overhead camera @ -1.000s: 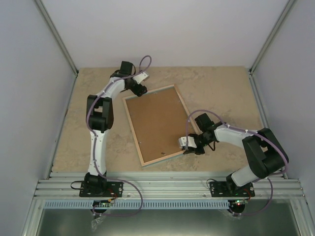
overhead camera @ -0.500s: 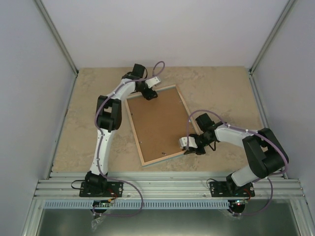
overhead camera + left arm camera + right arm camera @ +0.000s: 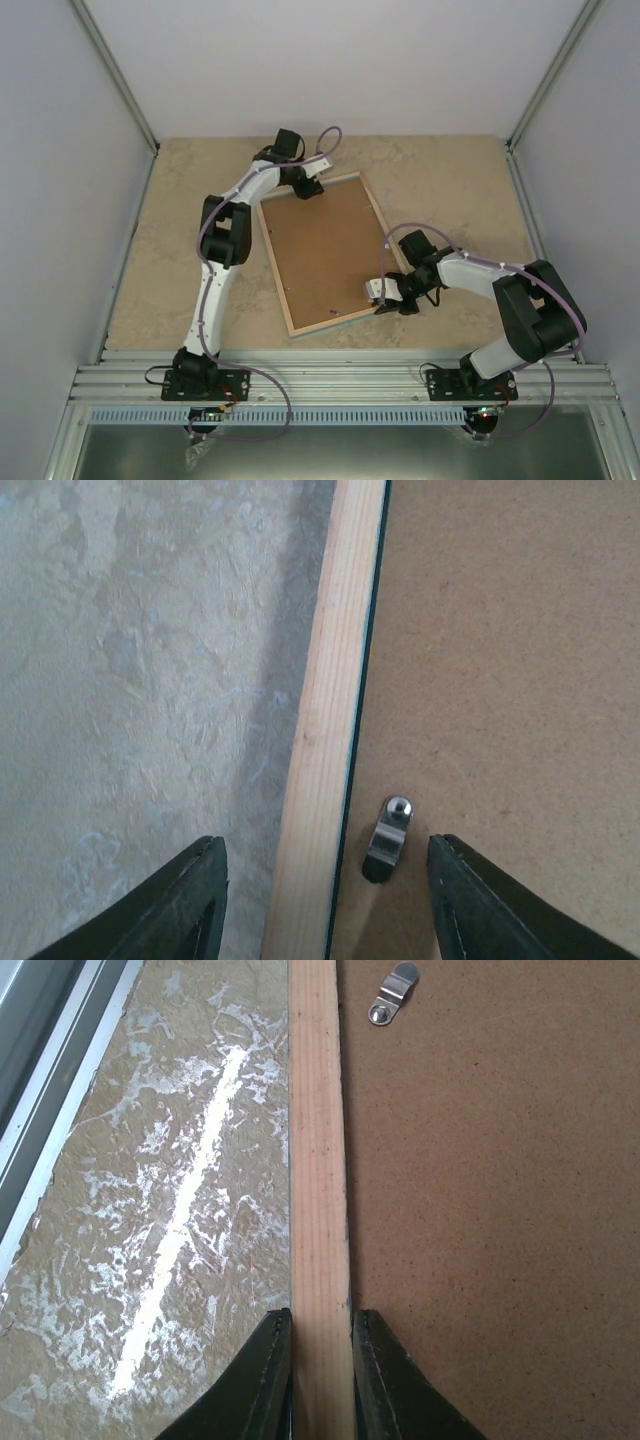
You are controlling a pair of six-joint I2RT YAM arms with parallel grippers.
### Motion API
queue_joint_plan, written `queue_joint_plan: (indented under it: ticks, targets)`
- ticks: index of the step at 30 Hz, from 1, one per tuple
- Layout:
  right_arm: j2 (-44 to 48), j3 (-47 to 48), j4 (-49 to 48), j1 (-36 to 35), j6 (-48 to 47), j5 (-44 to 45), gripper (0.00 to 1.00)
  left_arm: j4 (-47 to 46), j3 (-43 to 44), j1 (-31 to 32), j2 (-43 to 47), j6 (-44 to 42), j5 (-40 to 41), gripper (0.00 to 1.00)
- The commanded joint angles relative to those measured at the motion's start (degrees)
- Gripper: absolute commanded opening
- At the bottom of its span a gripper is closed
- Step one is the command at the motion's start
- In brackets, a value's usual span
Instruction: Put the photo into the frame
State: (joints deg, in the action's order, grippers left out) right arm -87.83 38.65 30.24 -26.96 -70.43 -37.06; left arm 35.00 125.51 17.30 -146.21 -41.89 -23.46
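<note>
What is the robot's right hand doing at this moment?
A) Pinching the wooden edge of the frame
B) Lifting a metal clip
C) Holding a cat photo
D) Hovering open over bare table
A: in the right wrist view, the right hand has a finger pressed against each side of the light wooden edge of the frame.

You're seeing brown backing board (image 3: 320, 250) lying flat, skewed, mid-desk (image 3: 450, 180). Small metal clip (image 3: 387, 837) sitting on board by its edge; second clip (image 3: 393, 992) sitting likewise. Glare streaking across beige marbled desk. Ribbed aluminium rail (image 3: 340, 380) running along near edge.
</note>
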Motion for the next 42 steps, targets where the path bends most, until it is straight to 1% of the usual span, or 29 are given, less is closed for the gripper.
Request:
queue_joint_plan:
  ticks: [1,3,7,8,13,15,16,17,21,24,25,27,28,31,32,33,34,37,39,42]
  targets:
    - [-1.20,0.08,3.33,0.83,-0.83,1.24,0.01,-0.54,0.37,1.59,-3.77,-3.97,3.86,0.53]
    - [-1.09,0.11,3.54,0.86,-1.00,1.13,0.01,-1.02,0.76,1.60,-4.31,-3.96,4.80,0.45]
    - [-0.76,0.02,3.75,1.11,-1.36,0.77,0.01,-1.05,1.60,1.60,-4.87,-4.42,5.41,0.24]
    - [-0.66,0.02,3.69,1.20,-1.37,0.76,0.01,-1.20,1.66,1.60,-4.82,-4.59,5.30,0.21]
    - [-0.61,0.02,3.62,1.46,-1.23,0.67,0.01,-1.19,1.84,1.68,-4.79,-5.59,5.05,0.10]
    - [-0.56,-0.03,3.48,1.52,-1.12,0.67,0.01,-1.08,1.89,1.68,-4.72,-5.68,4.85,0.09]
    - [-0.51,0.01,3.39,1.55,-1.06,0.67,0.01,-1.18,1.87,1.68,-4.60,-5.51,4.77,0.10]
    - [-0.58,0.02,3.32,1.56,-0.99,0.66,0.01,-1.40,1.87,1.68,-4.34,-5.11,4.57,0.14]
    - [-1.41,0.88,2.21,1.80,1.98,0.44,0.01,-4.33,0.91,1.68,-0.93,-0.16,4.14,0.38]
    - [-2.77,2.44,0.36,1.82,6.44,-0.17,0.01,-7.69,-2.19,1.60,5.08,3.92,5.79,0.57]
    - [-3.44,3.29,-0.40,1.82,8.27,-0.37,0.01,-8.18,-3.41,1.45,7.03,4.62,6.41,0.61]
    - [-4.67,4.54,-2.32,1.82,11.31,-0.47,0.01,-7.53,-6.65,0.58,11.88,5.93,5.04,0.67]
    - [-5.21,4.99,-3.40,1.82,12.74,-0.38,0.01,-7.24,-9.02,0.10,14.62,6.36,3.53,0.69]
    - [-6.70,6.34,-6.59,1.82,16.58,0.13,0.01,-5.36,-19.02,-1.37,23.97,5.25,1.28,0.71]
    - [-7.32,7.00,-7.23,1.82,17.58,0.10,0.01,-4.58,-24.22,-1.65,27.32,4.64,0.90,0.71]
    - [-8.02,7.69,-7.49,1.82,18.42,-0.20,0.01,-3.19,-27.09,-1.80,30.76,3.58,0.02,0.71]
    - [-8.62,8.33,-7.82,1.82,19.01,-0.55,0.01,-1.41,-32.56,-1.83,34.55,1.82,-1.16,0.72]
    - [-9.88,9.53,-8.67,1.53,20.01,-1.62,0.01,1.73,-46.79,-1.30,46.04,-2.35,-5.33,0.76]
    - [-11.03,10.37,-8.65,1.16,20.07,-2.34,0.01,3.21,-55.70,0.97,52.90,-5.93,-5.07,0.78]
    - [-12.39,11.40,-8.52,0.48,20.22,-3.40,0.01,-0.88,-67.62,6.63,62.09,-6.69,-2.99,0.81]
